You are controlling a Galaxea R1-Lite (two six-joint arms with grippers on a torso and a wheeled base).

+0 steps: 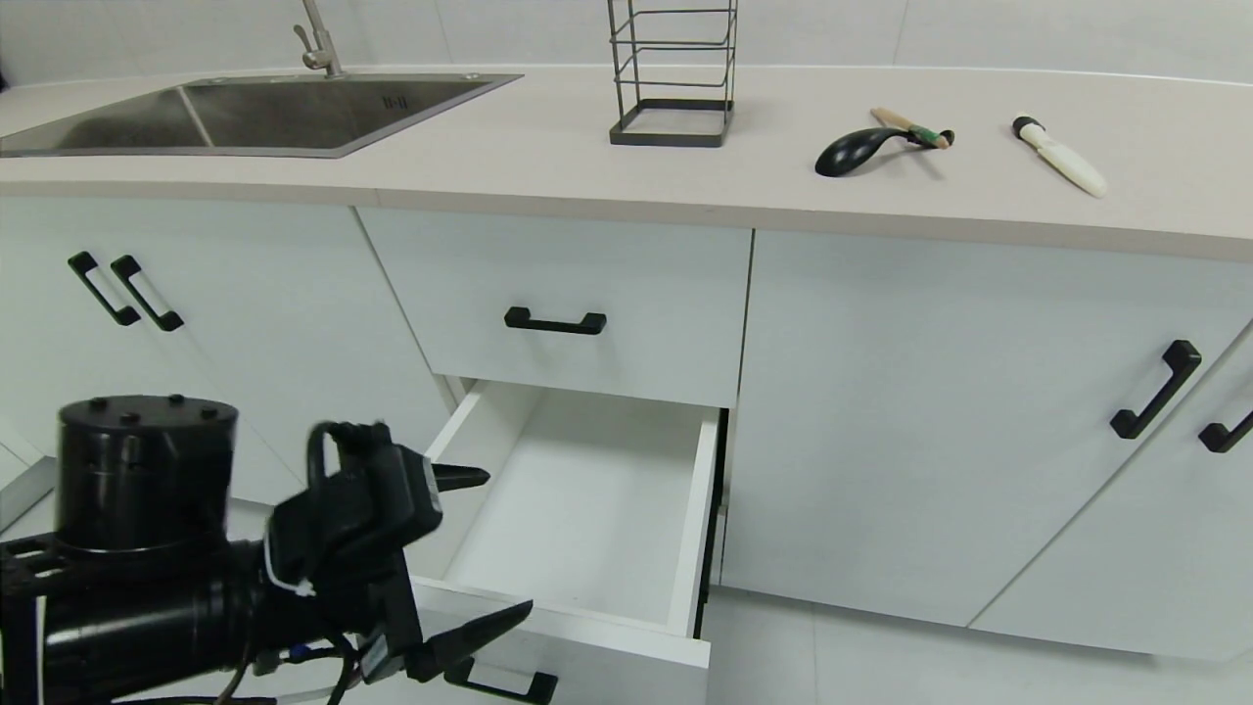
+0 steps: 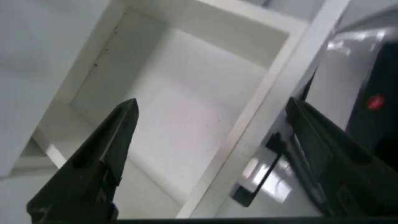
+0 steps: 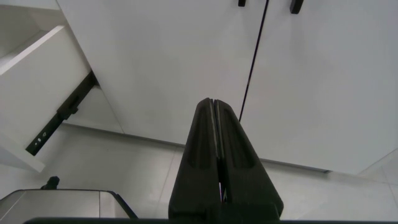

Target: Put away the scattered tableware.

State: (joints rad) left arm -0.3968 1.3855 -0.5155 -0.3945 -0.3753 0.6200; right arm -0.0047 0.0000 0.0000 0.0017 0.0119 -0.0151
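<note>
- My left gripper [image 1: 506, 541] hangs near, over the front left corner of the open drawer [image 1: 691, 509], fingers spread wide.
- My right gripper [image 3: 212, 109], fingers pressed together, seems to face the cabinet doors [image 3: 186, 56].

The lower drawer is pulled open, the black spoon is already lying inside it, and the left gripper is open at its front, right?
Not quite. The black spoon is not in the lower drawer; the head view shows it lying on the countertop. The drawer is pulled open, and the left gripper is open at its front.
</note>
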